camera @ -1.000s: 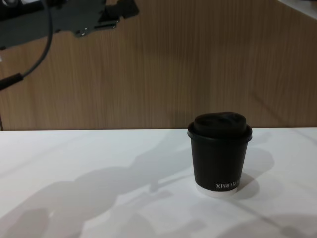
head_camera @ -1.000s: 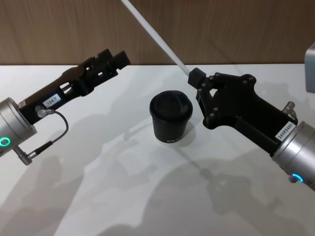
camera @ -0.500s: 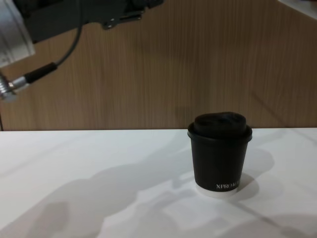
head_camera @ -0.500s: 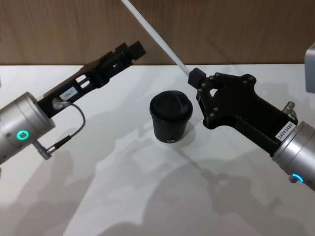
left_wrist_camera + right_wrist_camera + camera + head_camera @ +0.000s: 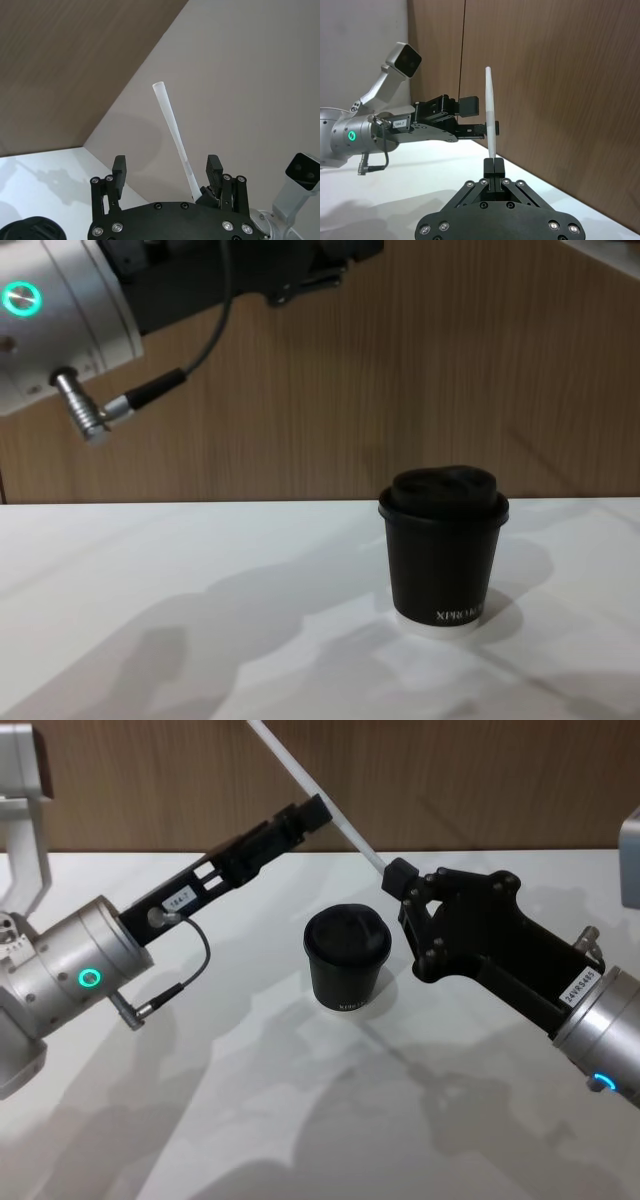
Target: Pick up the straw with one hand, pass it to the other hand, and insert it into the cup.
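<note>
White tabletop (image 5: 250, 1100), wood-panel wall (image 5: 480, 780) behind. Item one: straw (image 5: 310, 782), clamped at its lower end in your right gripper (image 5: 397, 877), slanting up and away from it. Item two: your left gripper (image 5: 312, 812) has advanced over the last second, fingers spread wide, now straddling the straw (no contact yet, I judge). Close it next. Lidded XPRO cup (image 5: 346, 960) stands below both grippers.

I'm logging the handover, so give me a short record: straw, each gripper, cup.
straw: held at its lower end by right gripper, slanting up toward the robot's left
right gripper: shut on straw, right of cup
left gripper: open, fingers straddling straw partway up
cup: upright on table, lid on, no straw inserted
</note>
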